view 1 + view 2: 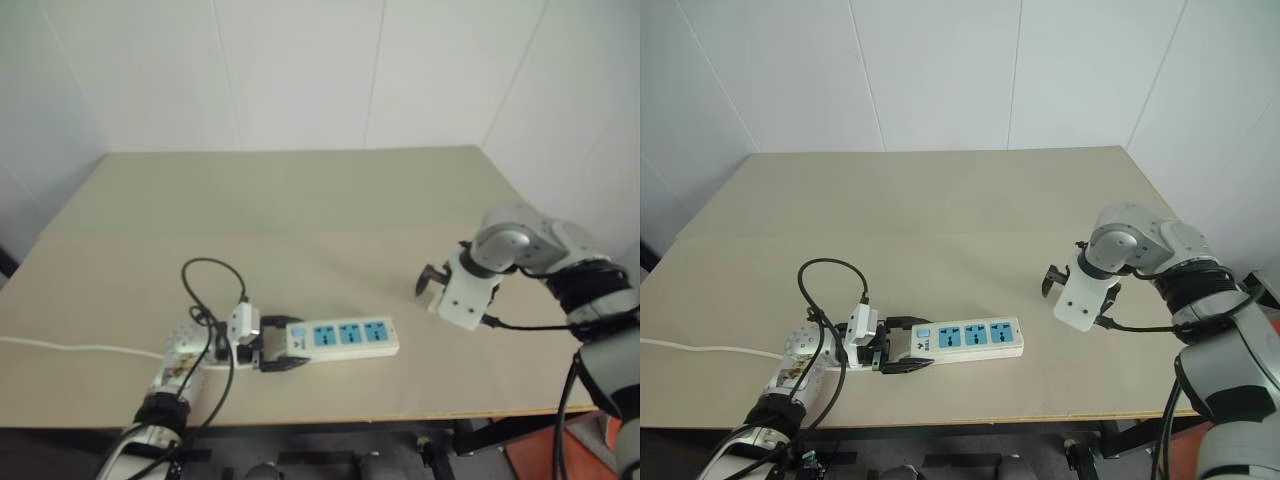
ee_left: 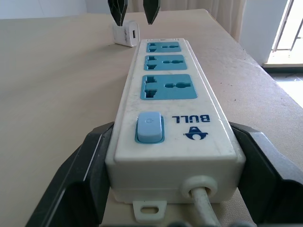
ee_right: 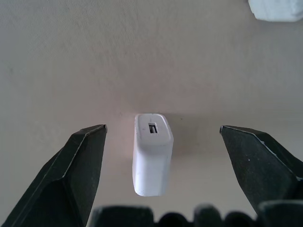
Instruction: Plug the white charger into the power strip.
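Observation:
The power strip [image 1: 345, 338] lies flat near the table's front edge, its three blue sockets facing up. My left gripper [image 1: 288, 345] is shut on its switch end, one black finger [image 2: 90, 165] pressed against each long side. The white charger [image 3: 151, 158] lies on its side on the table, beyond the strip's far end [image 2: 125, 33]. My right gripper [image 3: 162, 127] points down over the charger. It is open, with its fingers [image 3: 80, 161] wide on either side and not touching it. In the head views the right gripper's white housing [image 1: 1080, 300] covers the charger.
The strip's thin white cord [image 1: 60, 348] runs off to the left along the table. A black cable loop [image 1: 210, 270] from my left arm arches over the table behind the strip. The table's front edge [image 1: 400, 420] is close to the strip. White walls stand behind and to the right.

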Controlling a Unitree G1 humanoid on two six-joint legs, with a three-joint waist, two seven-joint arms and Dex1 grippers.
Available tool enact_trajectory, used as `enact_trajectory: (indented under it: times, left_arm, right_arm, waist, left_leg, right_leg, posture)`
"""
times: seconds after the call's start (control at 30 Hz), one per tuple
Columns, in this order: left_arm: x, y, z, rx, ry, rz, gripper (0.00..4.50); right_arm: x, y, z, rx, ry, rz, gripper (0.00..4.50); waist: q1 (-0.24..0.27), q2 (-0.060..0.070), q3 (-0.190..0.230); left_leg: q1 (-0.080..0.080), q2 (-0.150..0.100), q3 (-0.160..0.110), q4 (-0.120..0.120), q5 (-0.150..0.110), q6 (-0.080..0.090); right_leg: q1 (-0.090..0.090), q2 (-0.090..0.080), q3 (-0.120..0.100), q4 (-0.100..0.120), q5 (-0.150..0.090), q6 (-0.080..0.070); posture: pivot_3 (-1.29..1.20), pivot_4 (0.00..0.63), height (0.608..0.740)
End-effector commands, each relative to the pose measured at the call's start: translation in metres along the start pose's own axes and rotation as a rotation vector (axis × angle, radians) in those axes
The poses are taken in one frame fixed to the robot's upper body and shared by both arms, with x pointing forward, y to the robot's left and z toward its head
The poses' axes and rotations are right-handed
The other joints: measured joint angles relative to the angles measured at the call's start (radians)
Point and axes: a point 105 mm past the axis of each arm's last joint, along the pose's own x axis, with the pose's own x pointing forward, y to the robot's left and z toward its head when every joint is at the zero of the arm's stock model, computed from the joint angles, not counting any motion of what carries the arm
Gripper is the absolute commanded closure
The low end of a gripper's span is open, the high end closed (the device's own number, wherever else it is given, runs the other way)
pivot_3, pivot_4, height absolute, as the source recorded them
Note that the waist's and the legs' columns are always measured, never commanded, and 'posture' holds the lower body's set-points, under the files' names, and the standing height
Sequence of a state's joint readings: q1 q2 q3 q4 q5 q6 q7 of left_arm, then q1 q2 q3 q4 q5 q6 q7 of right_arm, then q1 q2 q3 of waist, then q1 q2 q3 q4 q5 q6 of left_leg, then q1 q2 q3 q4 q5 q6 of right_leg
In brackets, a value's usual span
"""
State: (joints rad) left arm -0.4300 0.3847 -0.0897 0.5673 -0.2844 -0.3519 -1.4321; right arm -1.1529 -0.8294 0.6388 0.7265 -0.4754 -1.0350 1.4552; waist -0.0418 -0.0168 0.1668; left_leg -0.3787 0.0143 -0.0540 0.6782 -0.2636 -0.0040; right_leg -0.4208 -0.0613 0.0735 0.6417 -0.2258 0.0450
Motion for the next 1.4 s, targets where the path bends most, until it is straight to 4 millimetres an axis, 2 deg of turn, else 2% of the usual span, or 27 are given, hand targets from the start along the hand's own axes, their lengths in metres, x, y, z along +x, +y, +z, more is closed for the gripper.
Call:
enact_trajectory:
  times: [0.03,0.57,0.7,0.8,0.93,0.97,1.17,1.3,1.4]
  left_arm:
    - [0.003,-0.005,-0.003,-0.003,0.011,-0.025,1.22]
    - [0.000,-0.010,-0.008,0.005,0.028,0.012,1.22]
    - [0.000,-0.009,-0.007,0.008,0.027,0.019,1.22]
    - [-0.001,-0.011,-0.007,0.011,0.024,0.022,1.22]
    - [-0.002,-0.014,-0.008,0.011,0.025,0.021,1.22]
    - [-0.002,-0.014,-0.008,0.012,0.026,0.021,1.22]
    - [0.000,-0.014,-0.008,0.012,0.027,0.020,1.22]
    - [0.000,-0.009,-0.004,0.008,0.021,0.015,1.22]
    - [-0.003,-0.005,-0.001,-0.009,0.014,0.010,1.22]
  right_arm:
    - [-0.005,-0.005,-0.008,-0.029,0.036,-0.005,0.00]
    - [0.009,-0.006,-0.014,-0.054,0.036,0.006,0.00]
    - [0.013,-0.006,-0.014,-0.070,0.027,0.006,0.83]
    - [0.015,-0.007,-0.014,-0.087,0.033,0.006,1.95]
    - [0.017,-0.007,-0.015,-0.099,0.039,0.002,3.21]
    - [0.017,-0.007,-0.016,-0.102,0.039,0.002,3.35]
    - [0.012,-0.006,-0.018,-0.079,0.037,-0.010,3.35]
    - [-0.001,-0.018,-0.021,0.085,0.000,-0.154,3.35]
    - [-0.018,-0.029,-0.019,0.312,-0.125,-0.334,3.35]
  waist:
    - [0.000,0.000,0.000]
    - [-0.004,0.001,0.000]
    - [-0.004,0.001,0.000]
    - [-0.004,0.001,0.000]
    - [-0.005,0.001,0.000]
    - [-0.005,0.001,0.000]
    - [-0.006,0.001,0.000]
    - [-0.006,0.001,0.000]
    - [-0.002,0.001,0.000]
  left_leg:
    - [0.000,0.000,0.000,0.000,0.000,0.000]
    - [0.002,0.000,0.000,-0.001,0.000,0.000]
    - [0.002,0.000,0.000,0.000,0.000,0.000]
    - [0.002,0.000,0.000,-0.001,0.000,0.000]
    - [0.002,0.000,0.000,-0.001,0.000,0.000]
    - [0.002,0.000,0.000,-0.001,0.000,0.000]
    - [0.002,0.000,0.000,-0.001,0.000,0.000]
    - [0.002,0.000,0.000,-0.001,0.000,0.000]
    - [0.002,0.000,-0.001,-0.001,0.000,0.000]
  right_leg:
    - [0.000,0.000,0.000,0.000,0.000,0.000]
    - [0.000,0.000,0.000,0.001,0.000,-0.001]
    - [0.000,0.000,0.000,0.001,0.000,-0.001]
    - [0.000,0.000,0.000,0.001,0.000,-0.001]
    - [0.000,0.000,0.000,0.002,0.000,-0.001]
    - [0.000,0.000,0.000,0.002,0.000,-0.001]
    - [0.000,0.000,0.000,0.002,0.000,-0.001]
    - [0.000,0.000,0.001,0.002,0.000,-0.001]
    - [0.001,0.000,0.000,0.001,0.000,-0.001]
  posture:
    - [0.00,0.150,0.740]
    - [0.00,0.150,0.740]
    - [0.00,0.150,0.740]
    - [0.00,0.150,0.740]
    - [0.00,0.150,0.740]
    - [0.00,0.150,0.740]
    - [0.00,0.150,0.740]
    - [0.00,0.150,0.740]
    - [0.00,0.150,0.740]
